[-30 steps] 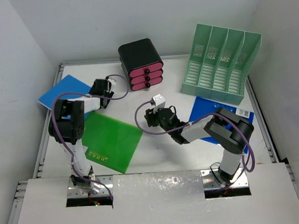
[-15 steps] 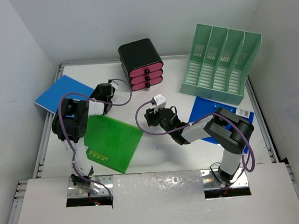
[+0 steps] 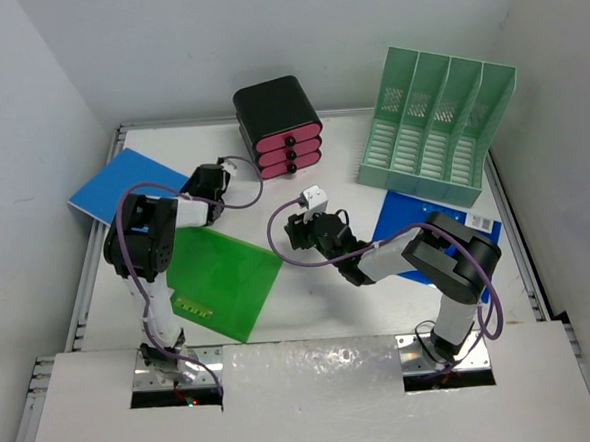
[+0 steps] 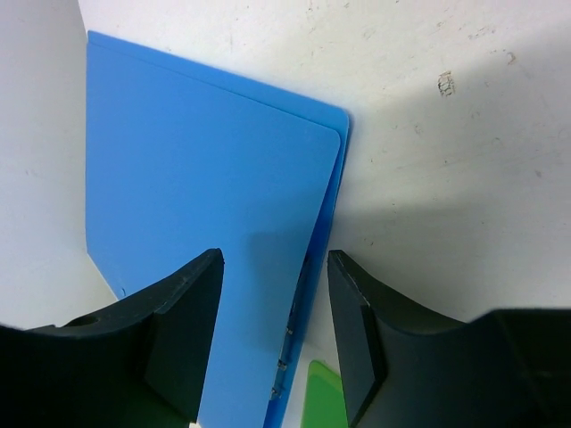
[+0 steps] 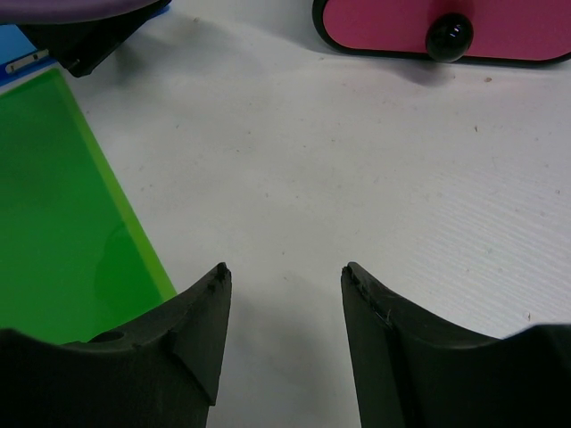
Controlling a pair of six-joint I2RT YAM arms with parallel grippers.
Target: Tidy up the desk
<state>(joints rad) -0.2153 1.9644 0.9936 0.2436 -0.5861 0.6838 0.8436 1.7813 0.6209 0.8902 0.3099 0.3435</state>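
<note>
The white desk (image 3: 325, 304) holds a light blue folder (image 3: 122, 179) at the far left and a green folder (image 3: 221, 274) in front of it. My left gripper (image 3: 197, 191) is open and low over the blue folder's right edge. In the left wrist view the jaws straddle that edge (image 4: 308, 294), gripper (image 4: 275, 267) empty, with the blue folder (image 4: 196, 205) ahead and a green corner (image 4: 323, 399) below. My right gripper (image 3: 296, 231) is open and empty over bare desk at mid-table; the right wrist view (image 5: 284, 272) shows white surface between the jaws.
A black drawer unit with pink fronts (image 3: 279, 127) stands at the back centre; its lowest drawer shows in the right wrist view (image 5: 393, 27). A mint green file rack (image 3: 438, 127) stands at the back right. A dark blue folder (image 3: 407, 219) lies under my right arm. Metal rails (image 3: 86, 284) edge the desk.
My left gripper has turned a little in place at the blue folder's edge. The right arm has not moved.
</note>
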